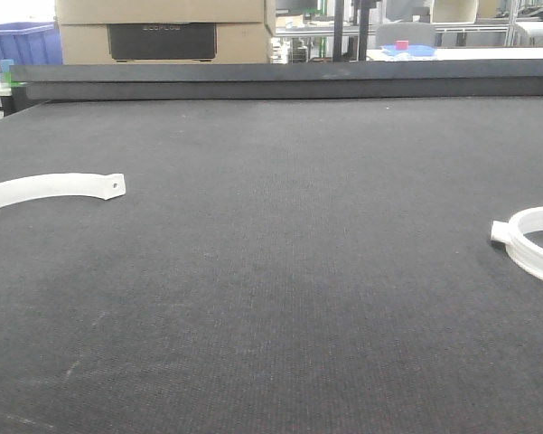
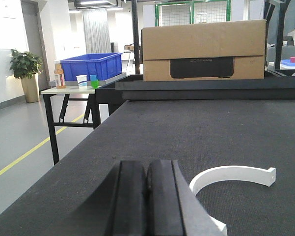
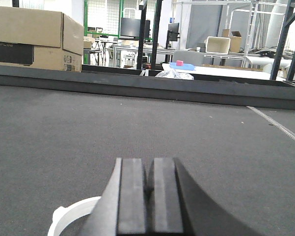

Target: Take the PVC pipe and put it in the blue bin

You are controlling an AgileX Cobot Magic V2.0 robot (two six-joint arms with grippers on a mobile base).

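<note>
Scanning the black surface [image 1: 280, 271] I find no certain PVC pipe, only a white arc [image 2: 233, 172] near its left edge, lying crosswise just ahead-right of the left gripper [image 2: 146, 196], and a white ring [image 1: 531, 253] beside the right gripper [image 3: 148, 196], both jaws pressed together

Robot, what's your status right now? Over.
Left end effector shut, empty; right end effector shut, empty. No PVC pipe in view. Blue plastic bin in background. White curved plastic arc near left.

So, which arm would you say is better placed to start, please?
Left: its shut gripper sits right by a white PVC piece, and the blue bin stands on that side.
</note>
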